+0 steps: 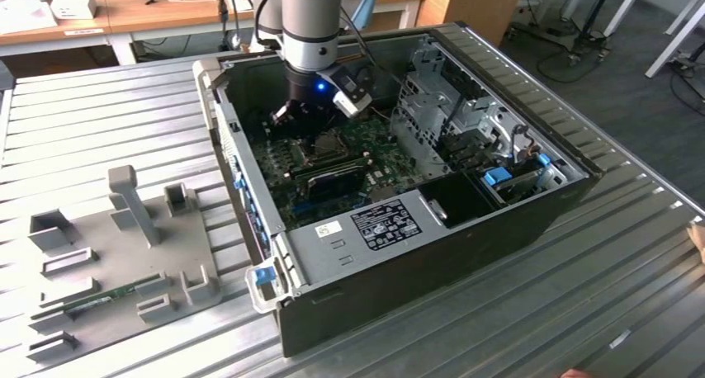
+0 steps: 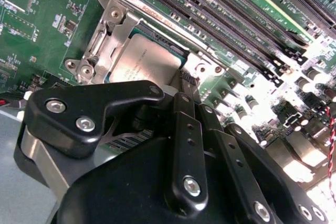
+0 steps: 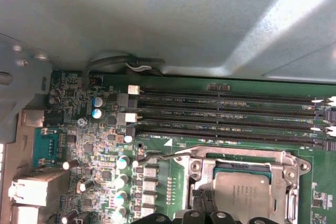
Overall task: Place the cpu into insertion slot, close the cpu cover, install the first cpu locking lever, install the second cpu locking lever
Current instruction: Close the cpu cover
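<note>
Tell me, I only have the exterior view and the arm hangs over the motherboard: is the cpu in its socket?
Observer: Yes. In the first wrist view the cpu lies flat in the insertion slot.
Operator: And the cover?
Observer: The cpu cover is down around it, with the metal top showing through its cut-out.
Operator: Where's the gripper?
Observer: In the second wrist view the gripper is at the slot's corner; contact I can't tell.

Little printed here is legible. Faint lettering marks the cpu (image 3: 245, 195) in the first wrist view, where tiny white characters also run beside the memory slots (image 3: 252, 115). In the exterior view's lower middle, two stickers (image 1: 385, 224) sit on a grey metal panel (image 1: 330, 258).
</note>
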`<action>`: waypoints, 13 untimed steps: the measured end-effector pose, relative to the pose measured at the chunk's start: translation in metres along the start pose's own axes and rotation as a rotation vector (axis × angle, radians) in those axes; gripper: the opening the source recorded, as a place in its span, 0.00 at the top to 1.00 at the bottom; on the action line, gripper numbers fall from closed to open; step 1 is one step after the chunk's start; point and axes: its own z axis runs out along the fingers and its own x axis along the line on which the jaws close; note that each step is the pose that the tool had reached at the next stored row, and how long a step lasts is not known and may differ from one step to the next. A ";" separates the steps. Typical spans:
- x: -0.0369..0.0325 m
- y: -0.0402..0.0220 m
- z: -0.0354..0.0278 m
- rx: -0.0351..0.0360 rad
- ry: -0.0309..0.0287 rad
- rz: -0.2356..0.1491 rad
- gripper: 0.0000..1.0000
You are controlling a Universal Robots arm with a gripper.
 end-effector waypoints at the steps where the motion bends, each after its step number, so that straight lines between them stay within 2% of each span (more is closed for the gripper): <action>1: -0.0001 0.0001 -0.0002 -0.0001 0.0000 0.000 0.90; 7: -0.0006 0.0009 -0.0028 -0.0031 -0.0022 0.000 0.90; 13: -0.0005 0.0006 -0.0077 -0.0017 -0.0013 0.000 0.90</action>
